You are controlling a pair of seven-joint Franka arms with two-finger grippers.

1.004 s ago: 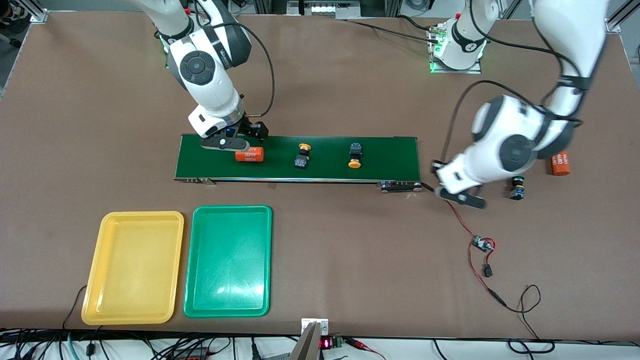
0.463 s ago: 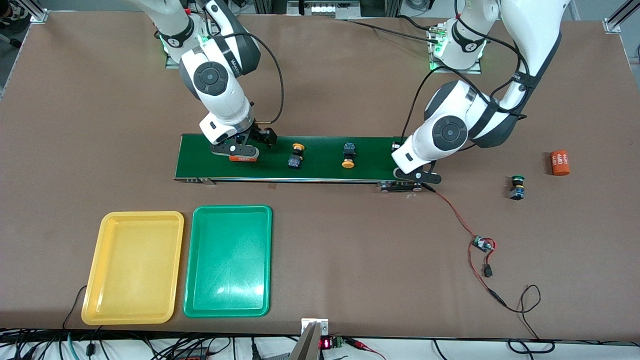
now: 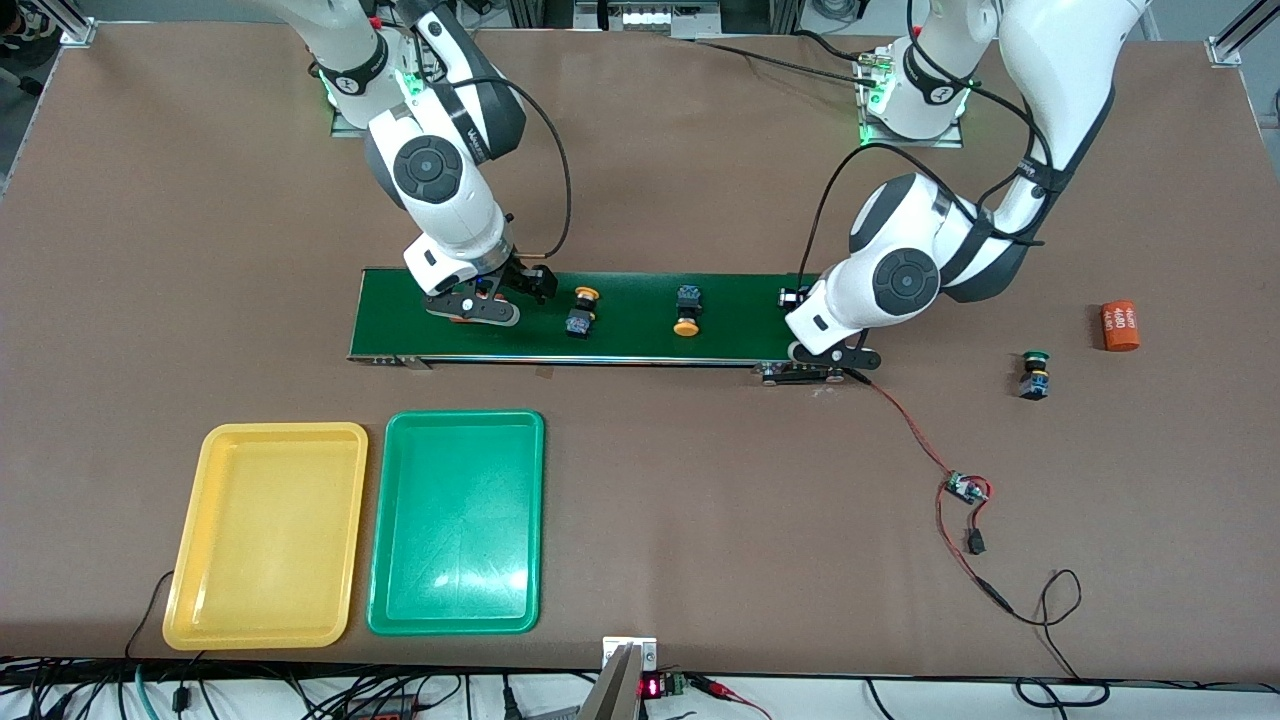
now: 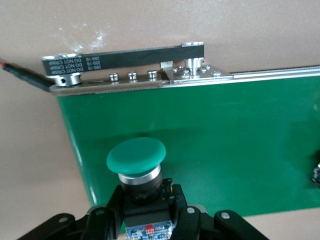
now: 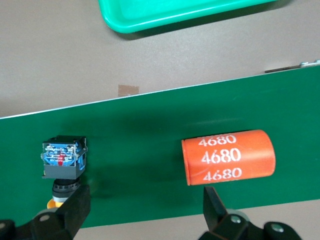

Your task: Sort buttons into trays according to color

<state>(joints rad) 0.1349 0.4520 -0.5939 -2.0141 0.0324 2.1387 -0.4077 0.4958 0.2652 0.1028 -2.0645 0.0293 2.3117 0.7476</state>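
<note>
The conveyor belt (image 3: 595, 316) is the landmark. The left pincer (image 4: 150, 210) hangs low over the belt's end toward the left arm's end of the worktop, clenched on a green-capped button (image 4: 136, 156) by its blocky body, cap pointing away from the wrist toward the belt's roller bracket (image 4: 135, 76). My reading is that this button is about to be set on the belt, and that move turns on one thing: bare green belt lies directly under and ahead of the cap, with nothing in the way there.

The right pincer (image 3: 472, 308) hovers over the belt's other end, its fingers spread wide and grasping nothing. In the right wrist view an orange cylinder printed 4680 (image 5: 228, 157) lies on the belt ahead of the right-hand finger, long axis along the belt, and a yellow-capped button (image 3: 580, 309) lies just beside it, cap toward the belt edge farther from the front camera. A second yellow-capped button (image 3: 686, 311) lies mid-belt, cap toward the nearer edge.

Off the belt, another green-capped button (image 3: 1035, 372) and a second orange cylinder (image 3: 1121, 326) sit on the worktop past the left arm's end of the belt. The yellow tray (image 3: 266, 535) and green tray (image 3: 457, 522) lie side by side nearer the front camera than the belt, both holding nothing; the right arm is the nearer one to them
</note>
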